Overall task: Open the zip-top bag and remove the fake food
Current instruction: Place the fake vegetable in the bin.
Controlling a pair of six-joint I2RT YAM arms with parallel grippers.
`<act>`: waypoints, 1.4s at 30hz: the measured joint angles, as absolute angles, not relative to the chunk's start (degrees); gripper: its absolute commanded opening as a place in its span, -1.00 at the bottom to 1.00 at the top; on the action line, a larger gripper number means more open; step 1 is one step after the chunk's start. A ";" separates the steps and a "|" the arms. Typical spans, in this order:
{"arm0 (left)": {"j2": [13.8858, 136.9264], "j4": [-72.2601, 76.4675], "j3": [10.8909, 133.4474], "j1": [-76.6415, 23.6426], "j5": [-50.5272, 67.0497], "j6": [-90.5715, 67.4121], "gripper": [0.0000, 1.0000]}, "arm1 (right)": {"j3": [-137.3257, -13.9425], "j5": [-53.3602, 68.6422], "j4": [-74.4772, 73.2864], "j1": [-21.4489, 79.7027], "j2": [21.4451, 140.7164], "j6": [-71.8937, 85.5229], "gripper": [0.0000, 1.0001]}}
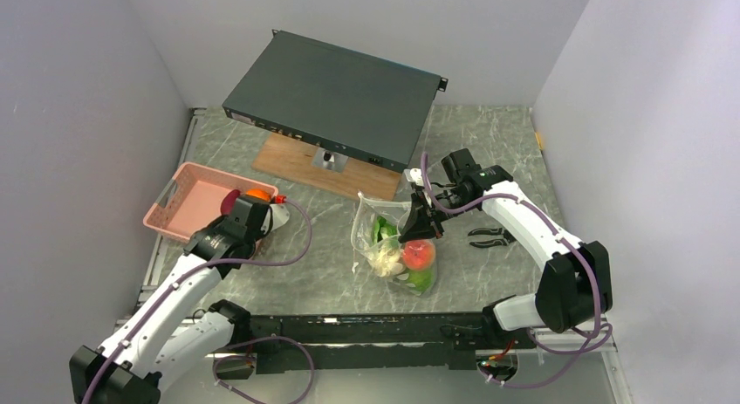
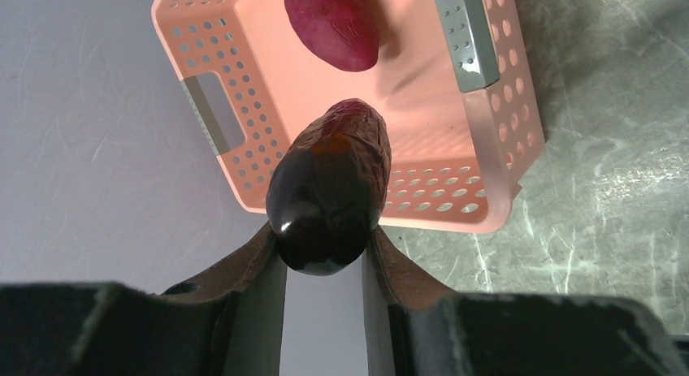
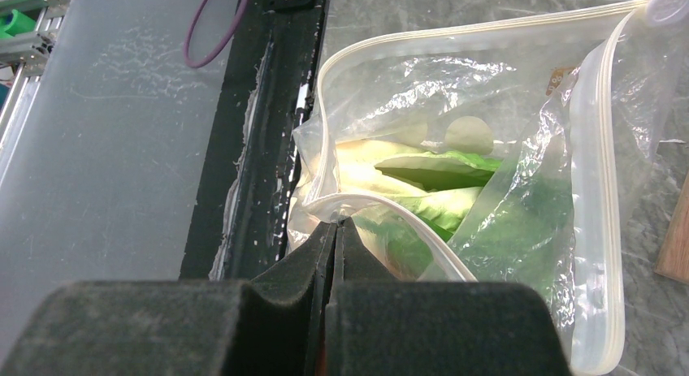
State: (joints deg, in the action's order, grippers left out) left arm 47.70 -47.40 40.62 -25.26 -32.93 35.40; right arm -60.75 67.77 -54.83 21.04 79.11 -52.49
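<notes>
2 arms mid-unpacking: my left gripper (image 2: 325,258) pinches a dark piece (image 2: 329,189) over the basket (image 2: 487,189) rim.
My right gripper (image 3: 335,230) clamps the open bag (image 3: 597,213) by its rim, mid-table (image 1: 332,260); next, drop this piece, then fetch the remaining food (image 3: 439,169).

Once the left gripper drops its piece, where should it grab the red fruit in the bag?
Probably across the round middle of the red fruit, entering from the far side through the open mouth of the zip-top bag, whose rim the right gripper pinches. The fruit sits deep near the closed near end, so plastic covers it from above.
</notes>
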 measured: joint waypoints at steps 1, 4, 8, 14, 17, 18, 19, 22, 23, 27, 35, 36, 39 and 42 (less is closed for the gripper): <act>47.70 -47.11 40.42 -25.17 -32.93 35.51 -0.29 | -60.75 67.77 -54.83 21.04 79.11 -52.49 -1.00; 47.59 -45.98 39.72 -24.77 -32.95 35.99 -0.19 | -60.75 67.77 -54.83 21.04 79.11 -52.49 -1.00; 47.00 -45.25 39.40 -24.53 -32.95 36.40 0.06 | -60.75 67.77 -54.83 21.04 79.11 -52.49 -1.00; 46.37 -44.75 39.38 -24.32 -33.08 36.40 0.14 | -60.75 67.77 -54.83 21.04 79.11 -52.49 -1.00; 46.35 -44.75 39.38 -24.27 -33.08 36.36 0.15 | -60.75 67.77 -54.83 21.04 79.11 -52.49 -1.00; 46.35 -44.77 39.38 -24.23 -33.06 36.27 0.15 | -60.75 67.77 -54.83 21.04 79.11 -52.49 -1.00; 46.35 -44.77 39.38 -24.18 -33.06 36.18 0.16 | -60.75 67.77 -54.83 21.04 79.11 -52.49 -1.00; 46.35 -45.12 39.79 -24.05 -32.82 35.33 0.23 | -60.75 67.77 -54.83 21.04 79.11 -52.49 -1.00; 46.35 -45.32 40.18 -24.03 -32.75 35.09 0.26 | -60.75 67.77 -54.83 21.02 79.11 -52.49 -1.00; 46.26 -45.69 44.36 -23.97 -31.16 32.84 0.48 | -60.75 67.77 -54.83 21.02 79.11 -52.49 -1.00; 43.57 -45.60 54.76 -23.97 -23.27 22.28 0.85 | -60.75 67.77 -54.87 21.02 79.11 -52.56 -1.00; 43.00 -45.25 55.81 -23.97 -21.82 20.49 0.91 | -60.75 67.75 -54.89 21.02 79.11 -52.62 -1.00; 40.99 -43.79 57.30 -23.97 -16.86 15.49 0.99 | -60.75 67.75 -55.11 21.02 79.11 -53.15 -1.00; 38.89 -41.87 57.41 -23.97 -10.72 9.19 0.99 | -60.75 67.77 -55.81 20.95 79.11 -54.08 -1.00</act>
State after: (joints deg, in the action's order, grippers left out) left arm 38.89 -41.87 57.41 -23.97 -10.72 9.19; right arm -60.75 67.77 -55.81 20.95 79.11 -54.08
